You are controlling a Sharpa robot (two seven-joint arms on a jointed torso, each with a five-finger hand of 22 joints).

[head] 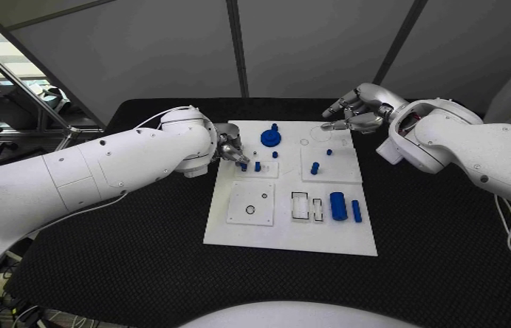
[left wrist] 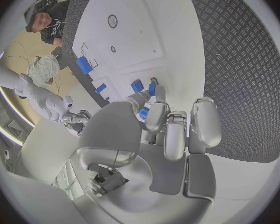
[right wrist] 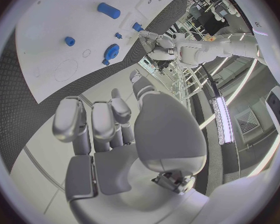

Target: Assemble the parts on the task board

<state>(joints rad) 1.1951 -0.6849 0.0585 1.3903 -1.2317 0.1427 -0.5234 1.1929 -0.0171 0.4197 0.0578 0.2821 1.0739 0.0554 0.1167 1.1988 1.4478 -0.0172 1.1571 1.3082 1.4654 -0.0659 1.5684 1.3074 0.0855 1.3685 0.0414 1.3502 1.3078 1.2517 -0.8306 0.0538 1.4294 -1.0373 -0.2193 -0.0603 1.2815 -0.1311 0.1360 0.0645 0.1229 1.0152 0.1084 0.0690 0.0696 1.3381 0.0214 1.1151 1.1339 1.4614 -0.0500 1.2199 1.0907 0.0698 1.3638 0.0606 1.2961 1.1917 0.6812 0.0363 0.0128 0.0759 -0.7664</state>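
The task board (head: 287,232) lies flat in the middle of the black table (head: 128,269), and everything here is placed against it. The left hand (head: 229,153) sits at the board's left edge, toward the far end, with its fingertips (left wrist: 154,84) down at a small blue peg (head: 244,168) standing in a raised oblong tile there; a second blue peg (head: 258,166) stands just beside it on the same tile. The left wrist view shows the fingers drawn close together around the peg, touching it (whether they truly pinch it or only rest against it, I cannot tell).

The right hand (head: 357,110) hovers above the board's far right corner, apart from every part, its fingers loosely curled and separated with nothing between them.

A blue gear (head: 270,137) lies on the far middle of the board. Nearer the right side stands another blue peg (head: 315,168). At the near right, a large blue cylinder (head: 337,205) lies just beside a slimmer blue bar (head: 356,210).
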